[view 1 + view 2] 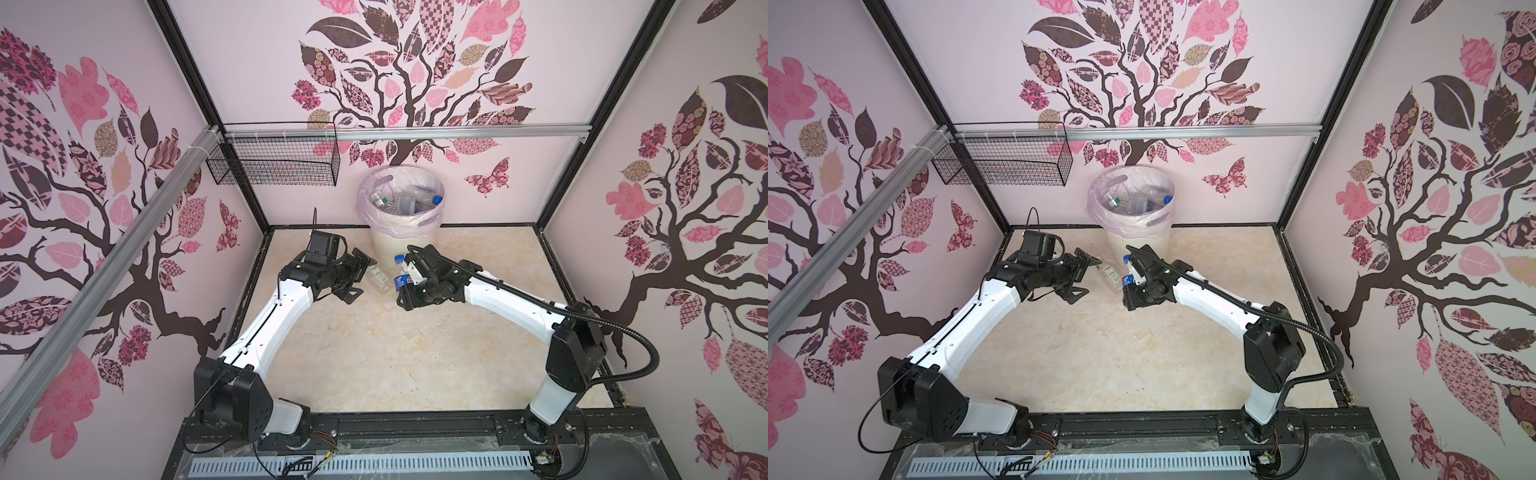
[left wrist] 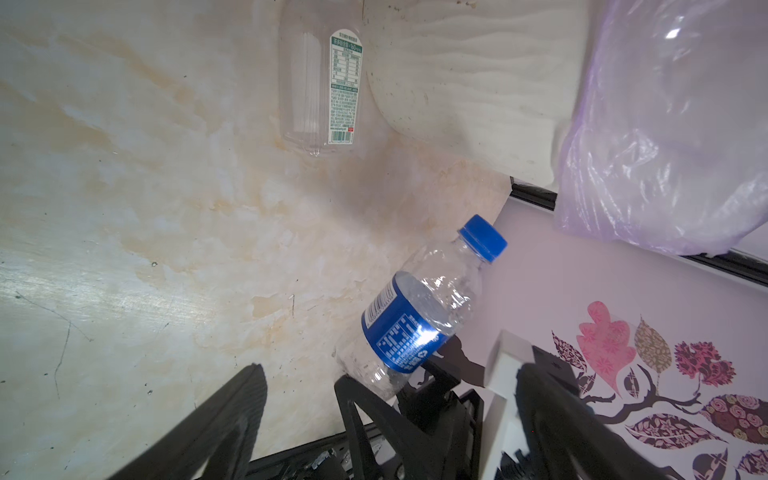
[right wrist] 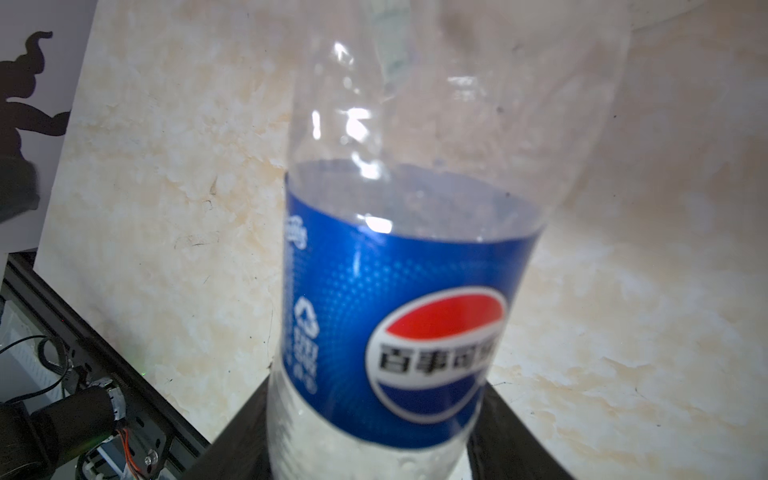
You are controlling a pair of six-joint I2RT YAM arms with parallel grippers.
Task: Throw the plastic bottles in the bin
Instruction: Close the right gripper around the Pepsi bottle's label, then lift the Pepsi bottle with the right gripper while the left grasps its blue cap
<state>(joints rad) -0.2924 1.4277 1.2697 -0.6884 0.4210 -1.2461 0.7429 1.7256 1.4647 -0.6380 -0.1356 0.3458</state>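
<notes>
Loose bottles: you are looking at two outside the bin (image 1: 384,247), a blue-labelled bottle (image 2: 415,320) and a clear white-labelled bottle (image 2: 320,83).
Held bottle: your right tool (image 1: 404,293) is clamping the blue-labelled bottle by its lower body just in front of the bin, with its blue cap pointing toward the bin.
Lying bottle: the white-labelled bottle is lying on its side on the surface (image 1: 374,353) at the foot of the bin; you cannot tell whether it is touching the bin.
Open tool: your left tool (image 1: 362,277) is standing with its jaws wide apart, gripping nothing, near the bin's foot and just beside the white-labelled bottle.
In the bin: a heap of bottles (image 1: 405,199) is sitting inside the pink bag (image 1: 363,208), overlapping too much for you to count.
Cut off: the left wrist view is cropping the white-labelled bottle's neck, and the right wrist view is blurring the held bottle's upper end.
Surface: cream, marbled and scuffed.
Room: pale pink walls (image 1: 498,187) with tree decals are enclosing the bin on three sides, and one black wire basket (image 1: 274,166) is hanging higher than the bin, off to its side.
</notes>
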